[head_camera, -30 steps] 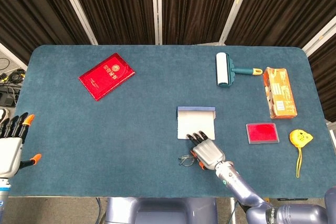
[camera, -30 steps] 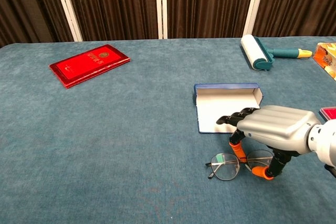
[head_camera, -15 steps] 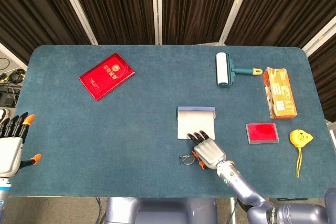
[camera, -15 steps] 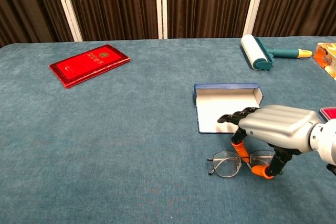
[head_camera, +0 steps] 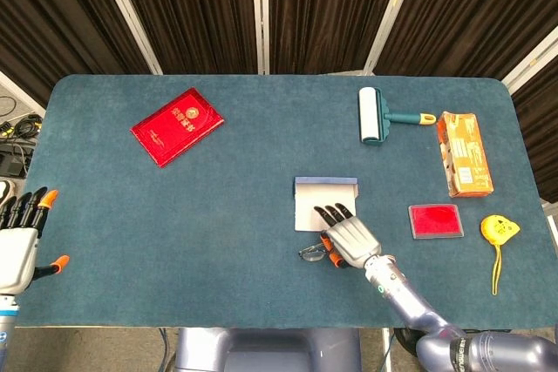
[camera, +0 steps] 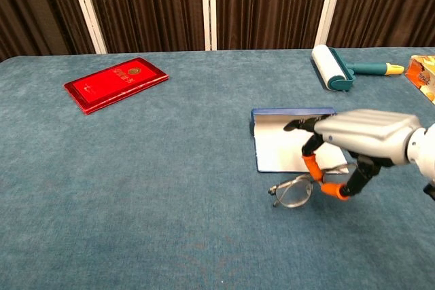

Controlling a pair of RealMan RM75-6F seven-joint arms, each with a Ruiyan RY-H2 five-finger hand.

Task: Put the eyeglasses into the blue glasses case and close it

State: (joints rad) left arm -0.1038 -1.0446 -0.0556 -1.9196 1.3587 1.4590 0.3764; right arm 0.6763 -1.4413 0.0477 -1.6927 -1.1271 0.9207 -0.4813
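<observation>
The blue glasses case (head_camera: 309,202) (camera: 275,147) lies open near the table's middle, white lining up, with its lid standing at the far side. Just in front of it are the eyeglasses (head_camera: 309,254) (camera: 293,192). My right hand (head_camera: 353,240) (camera: 363,137) pinches them at the bridge between orange-tipped fingers. The glasses hang tilted, a little above the cloth, at the case's near edge. The hand's other fingers reach out over the case. My left hand (head_camera: 17,241) shows only in the head view, off the table's left edge, fingers apart and holding nothing.
A red booklet (head_camera: 177,125) (camera: 115,83) lies at the far left. A lint roller (head_camera: 372,116) (camera: 333,67) and an orange box (head_camera: 464,153) sit at the far right. A flat red box (head_camera: 435,220) and a yellow tape measure (head_camera: 499,229) lie right of the case.
My right hand has risen and moved toward the case, taking the eyeglasses up off the cloth with it. The left hand has stayed put.
</observation>
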